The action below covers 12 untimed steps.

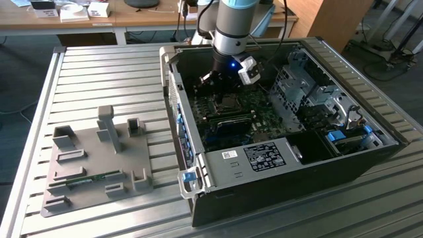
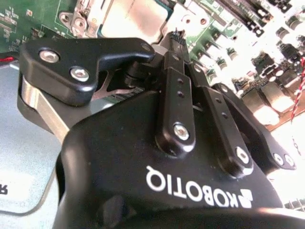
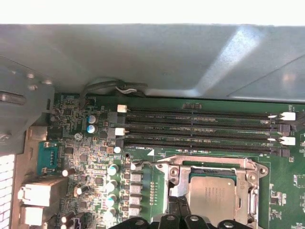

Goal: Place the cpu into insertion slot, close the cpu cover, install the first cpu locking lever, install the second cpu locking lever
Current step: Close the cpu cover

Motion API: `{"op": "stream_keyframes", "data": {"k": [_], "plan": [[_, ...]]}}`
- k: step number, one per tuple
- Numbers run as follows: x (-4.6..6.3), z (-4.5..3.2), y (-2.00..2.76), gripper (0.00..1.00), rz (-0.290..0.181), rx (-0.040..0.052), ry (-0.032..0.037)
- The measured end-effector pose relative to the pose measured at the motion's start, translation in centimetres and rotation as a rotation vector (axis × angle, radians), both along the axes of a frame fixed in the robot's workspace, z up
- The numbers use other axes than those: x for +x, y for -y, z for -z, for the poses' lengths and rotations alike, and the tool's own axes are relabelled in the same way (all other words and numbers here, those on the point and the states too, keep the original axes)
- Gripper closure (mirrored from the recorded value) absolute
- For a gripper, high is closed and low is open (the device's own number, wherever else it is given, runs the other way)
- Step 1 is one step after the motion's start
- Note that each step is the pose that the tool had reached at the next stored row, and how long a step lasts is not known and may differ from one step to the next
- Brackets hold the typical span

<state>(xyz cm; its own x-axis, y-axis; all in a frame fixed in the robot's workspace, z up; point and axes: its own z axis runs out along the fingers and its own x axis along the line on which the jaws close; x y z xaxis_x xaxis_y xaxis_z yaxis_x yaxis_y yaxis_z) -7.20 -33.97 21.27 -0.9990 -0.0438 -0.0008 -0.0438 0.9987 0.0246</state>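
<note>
pincer (image 3: 178,206): you've got the fingers pinched together, tips just beside the cpu cover (image 3: 209,163) edge.
cover: lying down flat.
cpu (image 3: 212,194): seated, showing through the cover's window.
around: green motherboard (image 3: 95,157), memory slots (image 3: 200,126) nearby.

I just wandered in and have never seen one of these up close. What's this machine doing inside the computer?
A robot arm is reaching into an open computer case lying on a metal table. Its shut end effector is right beside the insertion slot. The cpu already sits in it, and the shiny cpu cover appears folded down around it.
</note>
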Motion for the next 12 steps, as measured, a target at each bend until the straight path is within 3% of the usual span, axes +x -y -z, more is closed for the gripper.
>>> {"op": "stream_keyframes", "data": {"k": [7, 12], "plan": [[0.1, -0.35, -0.01, 0.89, 0.0, 0.0007, 0.0013], [1.1, -0.34, -0.01, 0.89, 0.0, 0.0008, 0.0014]]}}
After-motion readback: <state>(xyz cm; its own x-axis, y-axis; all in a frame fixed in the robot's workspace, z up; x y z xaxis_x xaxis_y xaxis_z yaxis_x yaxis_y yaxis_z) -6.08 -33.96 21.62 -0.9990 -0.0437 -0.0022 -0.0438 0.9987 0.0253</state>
